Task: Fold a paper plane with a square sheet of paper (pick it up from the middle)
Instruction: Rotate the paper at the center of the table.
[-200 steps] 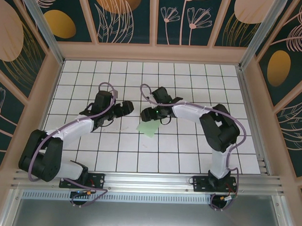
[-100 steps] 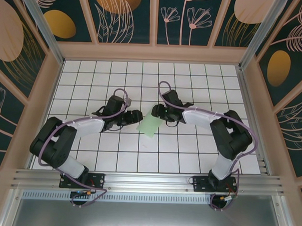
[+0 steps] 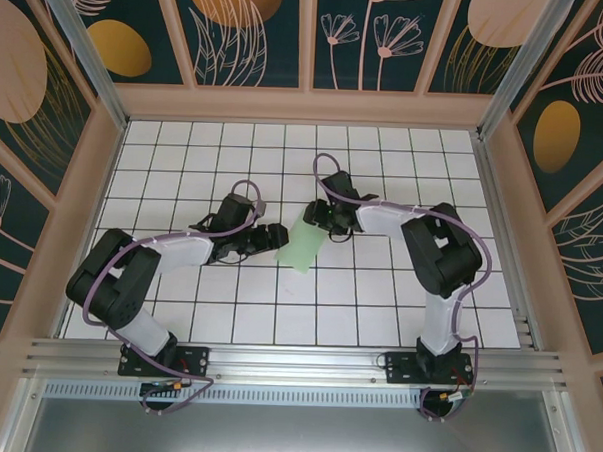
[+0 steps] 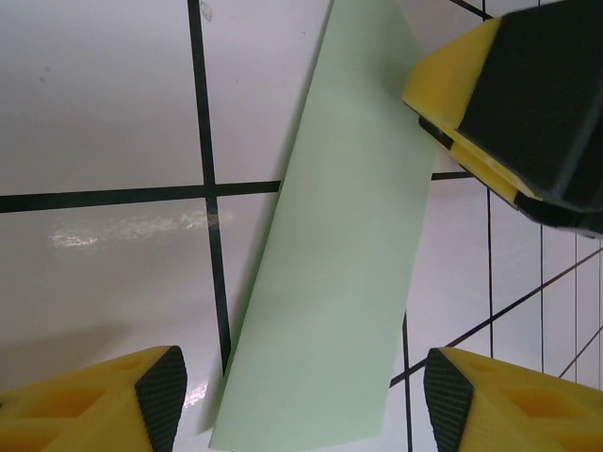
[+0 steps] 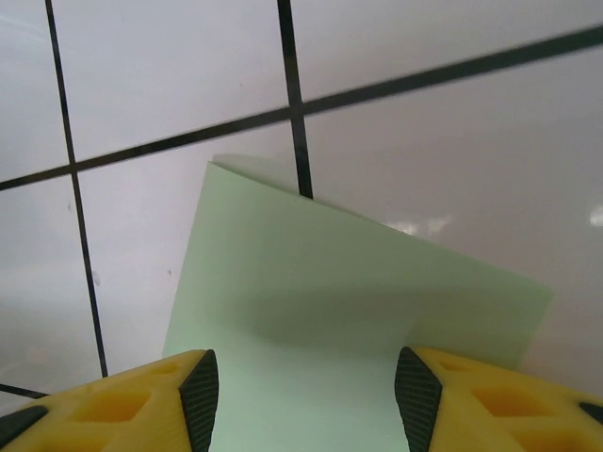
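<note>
mid-frame, the left gripper (image 4: 301,400) stood jaws apart, straddling the folded green paper (image 3: 306,246) untouched; the right gripper (image 5: 301,395) gaped likewise over its upper end.

Back of the table: the white table (image 3: 185,151) near the top of the frame has lots of room to pass.
Front tiles: low in the frame, the tiles between the two arms are free too.
Middle: tight. The left gripper (image 3: 271,237) and the right gripper (image 3: 317,215) sit close on either side of the paper (image 3: 306,248).
Left side: the left arm (image 3: 170,248) lies across the tiles.
Right side: the right arm (image 3: 435,252) bends up and blocks the way.
Edges: wooden walls (image 3: 307,106) stand at the top, left and right; a metal rail (image 3: 296,358) runs along the bottom.
Finger gaps: both grippers' fingers stand partly apart, with the paper lying flat between them.
</note>
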{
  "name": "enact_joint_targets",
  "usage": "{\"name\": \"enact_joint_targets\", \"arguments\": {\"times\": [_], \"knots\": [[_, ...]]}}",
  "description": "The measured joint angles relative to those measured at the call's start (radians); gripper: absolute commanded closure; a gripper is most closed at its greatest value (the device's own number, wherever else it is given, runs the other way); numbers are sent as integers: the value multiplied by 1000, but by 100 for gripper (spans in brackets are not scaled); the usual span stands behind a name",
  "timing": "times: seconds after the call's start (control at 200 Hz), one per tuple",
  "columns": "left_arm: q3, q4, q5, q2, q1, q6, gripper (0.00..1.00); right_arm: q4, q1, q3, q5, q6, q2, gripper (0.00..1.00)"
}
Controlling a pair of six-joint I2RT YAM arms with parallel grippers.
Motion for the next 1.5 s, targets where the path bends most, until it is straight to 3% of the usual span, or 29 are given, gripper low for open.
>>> {"name": "enact_joint_targets", "arguments": {"times": [0.325,0.565,0.906,1.081,1.311,1.496], "knots": [[10,1,31,24,-1,0,31,-2,-24,133,-119,-137,106,45],[12,7,56,57,-13,0,32,11,-23,139,-207,-206,114,45],[12,5,92,58,-26,4,32,1,-18,135,-228,-220,101,44],[29,-43,65,43,-26,33,46,32,-18,23,-208,-156,-40,44],[127,-63,-25,34,-27,63,63,129,-14,-233,-178,38,-296,45],[225,-60,-54,150,-27,66,65,153,32,-365,-178,197,-332,45]]}}
